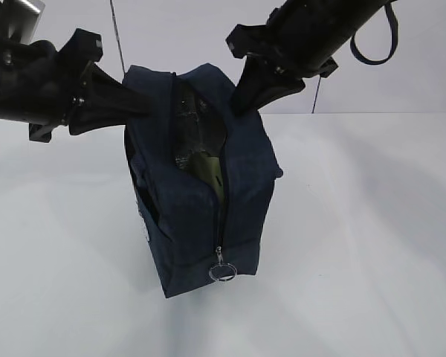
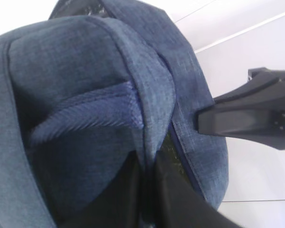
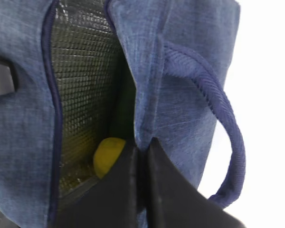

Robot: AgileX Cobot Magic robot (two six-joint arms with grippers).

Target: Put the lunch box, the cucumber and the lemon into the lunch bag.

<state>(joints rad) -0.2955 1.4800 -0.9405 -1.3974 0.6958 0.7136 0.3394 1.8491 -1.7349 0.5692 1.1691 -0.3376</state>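
Note:
The navy lunch bag (image 1: 186,223) is in the middle of the white table with its top zipper open. My left gripper (image 1: 137,104) is shut on the bag's left top rim, which also shows in the left wrist view (image 2: 149,161). My right gripper (image 1: 238,104) is shut on the right top rim, as the right wrist view (image 3: 142,145) shows. The yellow lemon (image 3: 108,154) lies inside the bag against the silver lining. A pale green surface (image 1: 208,172) inside looks like the lunch box lid. The cucumber is hidden.
The silver ring pull (image 1: 223,271) hangs at the bag's near lower end. A loop strap handle (image 3: 228,142) hangs off the bag's right side. The white table (image 1: 372,245) surrounds the bag, and a wall stands behind it.

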